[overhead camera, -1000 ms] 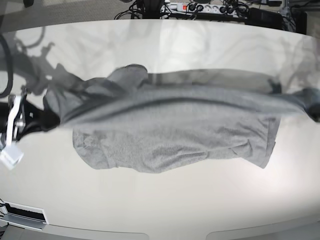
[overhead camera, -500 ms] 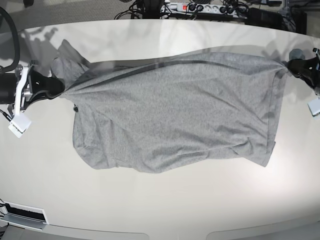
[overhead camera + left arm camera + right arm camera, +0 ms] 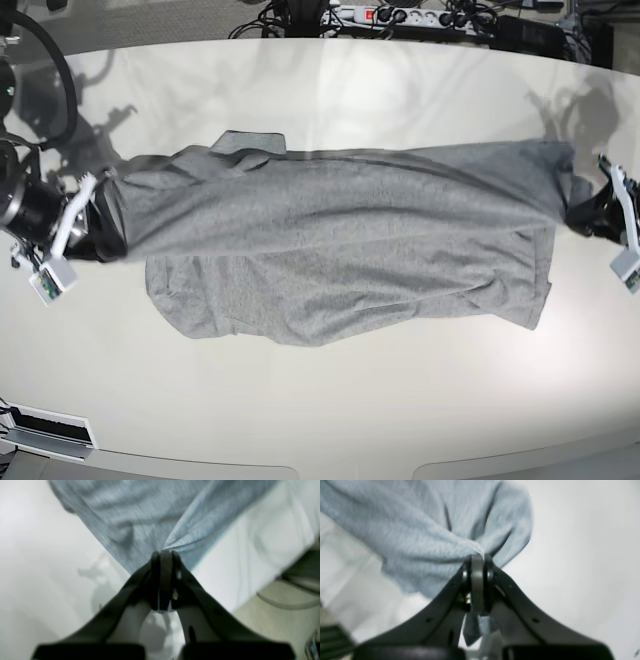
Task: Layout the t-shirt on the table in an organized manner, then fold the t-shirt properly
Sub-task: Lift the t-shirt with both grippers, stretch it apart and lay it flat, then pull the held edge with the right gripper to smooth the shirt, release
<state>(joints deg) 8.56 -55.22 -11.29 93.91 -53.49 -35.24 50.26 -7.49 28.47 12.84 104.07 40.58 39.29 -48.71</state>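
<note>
The grey t-shirt (image 3: 340, 250) stretches across the off-white table (image 3: 330, 400), its plain side up, its top layer pulled taut between both arms and its near part lying flat. On the base view's right, my left gripper (image 3: 585, 215) is shut on a corner of the cloth; the left wrist view shows the t-shirt (image 3: 140, 517) pinched in the left gripper (image 3: 162, 555). At the base view's left, my right gripper (image 3: 105, 215) is shut on the bunched opposite end. In the right wrist view the t-shirt (image 3: 420, 530) gathers at the right gripper (image 3: 478, 557), a scrap hanging below.
Cables and a power strip (image 3: 400, 15) lie beyond the table's far edge. A small pale box (image 3: 50, 428) sits at the near left corner. Floor (image 3: 275, 620) shows past the table's edge in the left wrist view.
Both grippers came down and toward the near side with the cloth. The lifted layer, spread high half a second ago, now sags lower and narrower over the flat part.
</note>
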